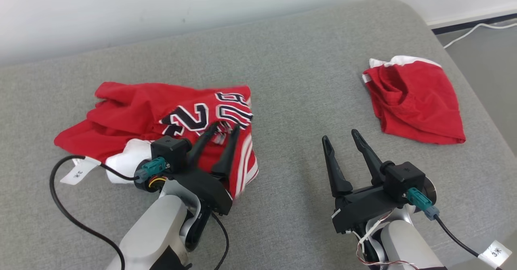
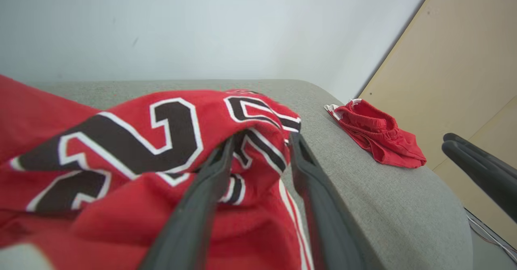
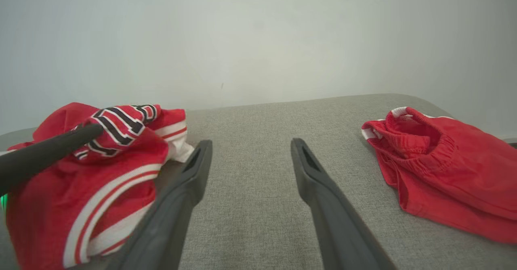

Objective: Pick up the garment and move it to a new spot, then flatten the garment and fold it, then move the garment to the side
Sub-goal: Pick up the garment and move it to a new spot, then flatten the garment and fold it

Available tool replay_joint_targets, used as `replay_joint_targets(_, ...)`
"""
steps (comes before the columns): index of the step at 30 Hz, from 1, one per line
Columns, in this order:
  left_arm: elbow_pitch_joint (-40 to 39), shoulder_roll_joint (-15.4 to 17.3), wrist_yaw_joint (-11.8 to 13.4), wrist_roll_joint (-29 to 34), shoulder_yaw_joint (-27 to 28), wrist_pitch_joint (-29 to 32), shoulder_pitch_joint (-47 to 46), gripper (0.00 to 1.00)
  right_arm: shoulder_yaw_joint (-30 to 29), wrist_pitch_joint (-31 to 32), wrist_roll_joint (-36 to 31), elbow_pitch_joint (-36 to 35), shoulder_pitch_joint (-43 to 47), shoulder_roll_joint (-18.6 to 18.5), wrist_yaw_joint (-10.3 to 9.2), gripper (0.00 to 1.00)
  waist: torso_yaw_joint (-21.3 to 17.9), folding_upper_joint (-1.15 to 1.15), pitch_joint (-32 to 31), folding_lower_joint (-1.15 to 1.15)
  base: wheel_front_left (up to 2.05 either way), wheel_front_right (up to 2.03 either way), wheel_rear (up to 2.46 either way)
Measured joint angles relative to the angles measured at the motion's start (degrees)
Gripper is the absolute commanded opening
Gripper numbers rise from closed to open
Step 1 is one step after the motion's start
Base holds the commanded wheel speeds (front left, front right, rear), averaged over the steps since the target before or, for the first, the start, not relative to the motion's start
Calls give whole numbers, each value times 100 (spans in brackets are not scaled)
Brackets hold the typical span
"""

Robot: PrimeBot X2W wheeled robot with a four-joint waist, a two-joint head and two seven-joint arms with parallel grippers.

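The garment [image 1: 161, 108] is a red jersey with black and white numbers, lying crumpled on the left of the grey cushioned surface [image 1: 303, 80]. My left gripper [image 1: 225, 128] hovers over its right part with the fingers parted. In the left wrist view a raised fold of the garment [image 2: 121, 141] sits loosely between the tips of the left gripper [image 2: 262, 139]. My right gripper [image 1: 340, 136] stands open and empty above bare cushion to the right of the garment [image 3: 101, 161]. From the right wrist, the right gripper [image 3: 250, 145] points at bare fabric.
A second red piece, shorts [image 1: 416, 100] with white trim, lies bunched at the right end of the cushion, near its rounded edge. A white wall runs behind. A white cable [image 1: 472, 30] trails on the floor at the far right.
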Motion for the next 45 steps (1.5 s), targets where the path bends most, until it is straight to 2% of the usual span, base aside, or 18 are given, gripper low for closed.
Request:
replay_joint_targets(4,-23,-2,110,123,79,-1,46,100,-79,0,-14,5,64,0,0,100,1,-1,-99,-1,0,0,0)
replay_joint_targets(9,-102,1,233,452,391,-1,189,100,-65,0,-19,15,105,8,0,100,206,0,-150,-1,0,0,0)
replay_joint_targets(18,-445,30,519,1221,1523,-1,868,100,169,0,9,75,120,-15,0,100,812,0,-266,0,0,0,0)
replay_joint_targets(23,-693,48,485,1586,2357,-1,1565,100,534,1,110,249,215,-34,0,100,1357,-1,-387,-1,0,0,0)
replay_joint_targets(30,-894,27,412,1853,2962,-1,2254,100,868,0,337,621,316,-49,0,100,1798,-1,-511,-1,0,0,0)
replay_joint_targets(38,-1048,5,308,1960,3261,-1,2646,100,315,1,396,892,554,-182,0,100,2102,0,-583,-1,0,0,0)
replay_joint_targets(45,-1078,4,316,1898,3225,0,2730,100,130,1,371,1129,565,-175,0,100,2169,0,-576,-1,0,0,0)
